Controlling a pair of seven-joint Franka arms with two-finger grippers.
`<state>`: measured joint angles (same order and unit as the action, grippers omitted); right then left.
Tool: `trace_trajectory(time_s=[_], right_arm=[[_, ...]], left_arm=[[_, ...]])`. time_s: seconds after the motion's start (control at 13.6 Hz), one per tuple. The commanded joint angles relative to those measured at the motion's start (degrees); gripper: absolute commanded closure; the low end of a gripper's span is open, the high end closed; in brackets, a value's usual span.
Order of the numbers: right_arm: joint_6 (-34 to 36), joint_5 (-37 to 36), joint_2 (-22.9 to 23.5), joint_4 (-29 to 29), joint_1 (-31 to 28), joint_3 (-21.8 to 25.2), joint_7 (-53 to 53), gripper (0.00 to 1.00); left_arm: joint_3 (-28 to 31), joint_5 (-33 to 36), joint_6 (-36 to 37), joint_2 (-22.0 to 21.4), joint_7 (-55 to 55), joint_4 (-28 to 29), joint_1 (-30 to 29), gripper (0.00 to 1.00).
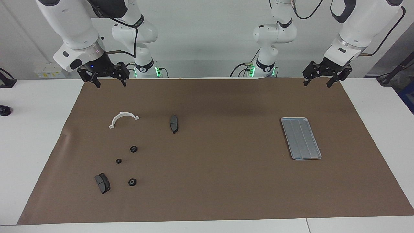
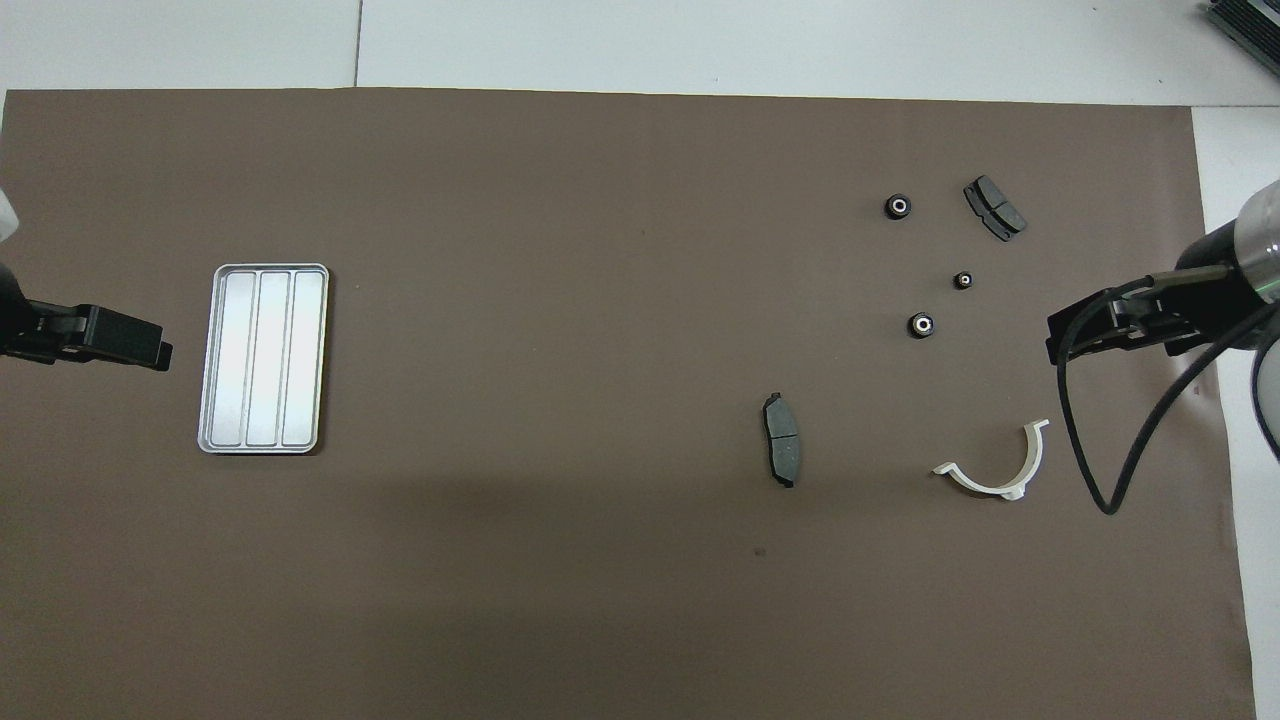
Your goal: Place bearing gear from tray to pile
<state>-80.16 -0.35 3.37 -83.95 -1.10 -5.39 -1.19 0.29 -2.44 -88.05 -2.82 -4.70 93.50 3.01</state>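
Tray [image 1: 301,138] lay bare below the left gripper [image 1: 317,79], long axis running crosswise to it; right gripper [image 1: 110,79] over mat edge w/ bearing gears [image 1: 133,149] below; both grippers' fingers apart, empty.

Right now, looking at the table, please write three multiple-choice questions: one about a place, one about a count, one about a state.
1. Where does the tray lie?
A. toward the left arm's end of the table
B. toward the right arm's end
C. on the white curved bracket

2. How many small round black gears lie on the brown mat?
A. one
B. three
C. five

3. What is in the tray?
A. a gear
B. a brake pad
C. nothing that can be seen

Answers:
1. A, it lies alone at the end where the left gripper hangs.
2. B, three gears lie near the white curved bracket and two dark pads.
3. C, only its ridged metal floor shows; the right gripper hangs open, holding nothing.
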Motion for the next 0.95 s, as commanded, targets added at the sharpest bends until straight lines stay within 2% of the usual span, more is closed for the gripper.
trace_trajectory(time_s=[0.0,0.59,0.88], right_arm=[[-1.7,1.7,-1.7,-2.4,-1.1,-0.1,-0.7,0.00],[-8.7,0.5,-1.4,-2.8,-2.8,-0.1,-1.0,0.00],[-8.7,0.5,-1.4,-2.8,-2.9,-0.1,-1.0,0.00]], left_arm=[[-0.4,0.8,-0.6,-1.0,-0.2,1.2,-0.6,0.00],[-0.4,0.8,-0.6,-1.0,-0.2,1.2,-0.6,0.00],[-0.4,0.8,-0.6,-1.0,-0.2,1.2,-0.6,0.00]])
